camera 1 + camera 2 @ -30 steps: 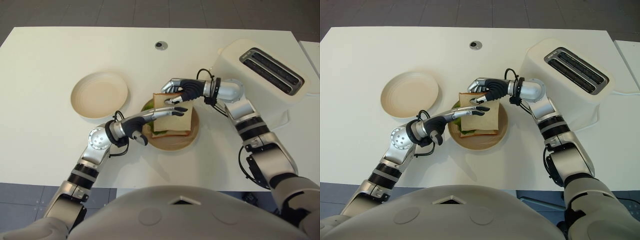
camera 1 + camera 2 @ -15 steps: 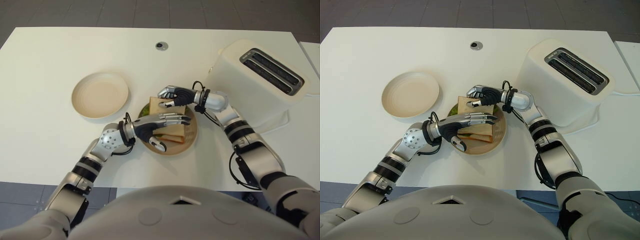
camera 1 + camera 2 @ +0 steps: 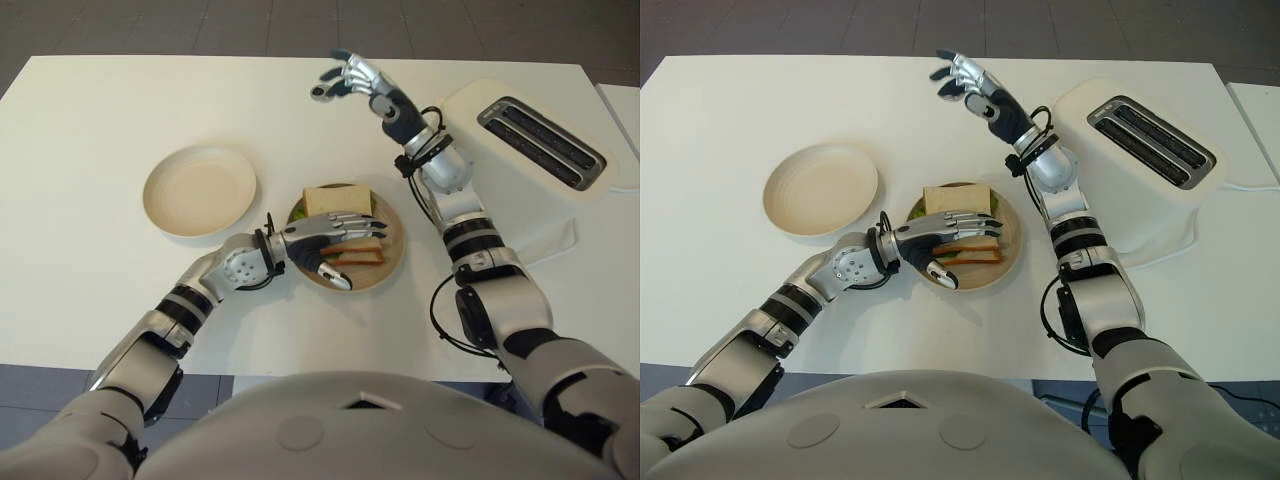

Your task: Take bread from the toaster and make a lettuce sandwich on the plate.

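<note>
Left eye view:
- sandwich (image 3: 338,200) sits on the plate (image 3: 393,262), mid-table, at 9 o'clock of the toaster (image 3: 470,110).
- top slice faces up and is roughly square. The stack looks to run 12 to 6 o'clock, but the near half is covered, so I can't tell the long axis for sure.
- two crust edges (image 3: 365,256) show stacked at the plate's 4 o'clock. Can't tell the full slice count.
- one bit of lettuce (image 3: 296,213) pokes out at the plate's 10 o'clock.
- left hand (image 3: 322,236) lies flat on the sandwich's near half, fingers stretched toward 3 o'clock, gripping nothing.
- right hand (image 3: 357,78) is raised over the table (image 3: 100,110) at 12 o'clock of the plate. Its fingers are spread toward 10 o'clock and it holds nothing.
- one toaster, long axis 10 to 4 o'clock, with two slots (image 3: 545,140) running along it.
- second plate (image 3: 199,190) is at 10 o'clock of the sandwich plate, near it but apart. That makes two plates in all.

Right eye view:
- same layout. Left hand (image 3: 938,233) is flat across the sandwich (image 3: 955,199), fingertips toward 3 o'clock, thumb on the 6 o'clock side.
- right hand (image 3: 968,80) is up and splayed, palm down, well apart from the bread.
- the right forearm passes just beside the toaster's (image 3: 1080,110) 9 o'clock end.
- second plate (image 3: 821,189) sits at the plate's (image 3: 1008,263) 10 o'clock.
</note>
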`<action>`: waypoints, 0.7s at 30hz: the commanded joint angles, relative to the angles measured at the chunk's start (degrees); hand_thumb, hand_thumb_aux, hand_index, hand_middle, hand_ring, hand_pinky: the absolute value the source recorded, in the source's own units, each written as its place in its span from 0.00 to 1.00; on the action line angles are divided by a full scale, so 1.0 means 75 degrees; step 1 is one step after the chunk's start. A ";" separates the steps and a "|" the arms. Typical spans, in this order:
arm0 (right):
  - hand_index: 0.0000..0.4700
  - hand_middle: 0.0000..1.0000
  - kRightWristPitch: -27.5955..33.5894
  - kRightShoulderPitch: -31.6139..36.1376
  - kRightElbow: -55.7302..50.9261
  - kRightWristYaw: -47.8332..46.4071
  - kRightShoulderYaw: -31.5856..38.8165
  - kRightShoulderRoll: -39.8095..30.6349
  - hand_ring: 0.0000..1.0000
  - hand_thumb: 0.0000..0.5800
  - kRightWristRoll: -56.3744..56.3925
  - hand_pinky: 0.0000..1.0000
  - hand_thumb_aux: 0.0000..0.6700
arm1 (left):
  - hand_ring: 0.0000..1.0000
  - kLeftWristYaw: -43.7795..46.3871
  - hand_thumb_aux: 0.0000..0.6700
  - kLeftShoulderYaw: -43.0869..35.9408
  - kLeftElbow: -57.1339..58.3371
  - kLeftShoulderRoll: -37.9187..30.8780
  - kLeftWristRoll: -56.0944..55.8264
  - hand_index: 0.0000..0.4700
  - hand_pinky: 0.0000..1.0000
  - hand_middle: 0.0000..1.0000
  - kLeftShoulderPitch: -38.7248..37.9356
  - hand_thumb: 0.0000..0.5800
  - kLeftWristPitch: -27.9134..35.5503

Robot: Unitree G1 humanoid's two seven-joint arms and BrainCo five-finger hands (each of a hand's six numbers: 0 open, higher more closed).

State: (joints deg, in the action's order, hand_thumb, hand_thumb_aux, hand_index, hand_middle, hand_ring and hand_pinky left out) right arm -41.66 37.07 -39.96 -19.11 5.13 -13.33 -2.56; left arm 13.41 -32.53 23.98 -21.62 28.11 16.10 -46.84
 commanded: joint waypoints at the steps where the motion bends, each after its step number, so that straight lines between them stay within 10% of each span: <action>1: 0.00 0.00 0.0235 -0.0553 0.0702 -0.0141 -0.0299 0.0001 0.00 0.00 0.0538 0.00 0.00 | 0.00 -0.0001 0.00 0.0177 0.0543 -0.0862 0.0886 0.00 0.00 0.00 -0.0528 0.00 0.1044; 4: 0.00 0.00 0.0739 -0.1269 0.1871 -0.0816 -0.0261 -0.0082 0.00 0.00 0.1361 0.00 0.00 | 0.00 -0.0478 0.00 0.0921 -0.0128 -0.0853 0.0298 0.00 0.00 0.00 -0.0452 0.00 0.0769; 5: 0.52 0.44 0.1013 -0.1600 0.2390 -0.1221 -0.0201 -0.0183 0.44 0.77 0.1786 0.44 0.52 | 0.36 -0.0411 0.27 0.1191 -0.0418 -0.0774 -0.0416 0.27 0.36 0.36 -0.0463 0.47 0.0622; 6: 1.00 1.00 0.1403 -0.2013 0.3020 -0.1809 -0.0136 -0.0377 1.00 1.00 0.2386 1.00 1.00 | 1.00 -0.0060 0.58 0.1263 -0.0969 -0.0759 -0.1757 0.58 1.00 1.00 -0.0582 0.82 0.0352; 8: 1.00 1.00 0.2438 -0.2904 0.4356 -0.3284 -0.0080 -0.0888 1.00 1.00 0.4012 1.00 1.00 | 1.00 0.0921 1.00 0.1060 -0.2426 -0.0914 -0.4749 1.00 1.00 1.00 -0.0990 1.00 0.0097; 12: 1.00 1.00 0.3193 -0.4612 0.5555 -0.5744 0.0102 -0.1882 1.00 1.00 0.5436 1.00 1.00 | 1.00 0.3293 1.00 0.0099 -0.4375 -0.1725 -0.7804 1.00 1.00 1.00 -0.1814 1.00 0.0472; 21: 1.00 1.00 0.2136 -0.5326 0.4403 -0.6701 0.1891 -0.2017 1.00 1.00 0.2164 1.00 1.00 | 1.00 0.4959 1.00 -0.0239 -0.2211 -0.2362 -0.4519 1.00 1.00 1.00 -0.2281 1.00 0.0727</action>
State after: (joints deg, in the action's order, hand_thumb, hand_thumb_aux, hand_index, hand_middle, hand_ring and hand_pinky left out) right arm -24.32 -3.40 -4.24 -70.46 17.13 -29.70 18.39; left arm 50.98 -35.48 4.10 -39.37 -10.34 -1.09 -42.33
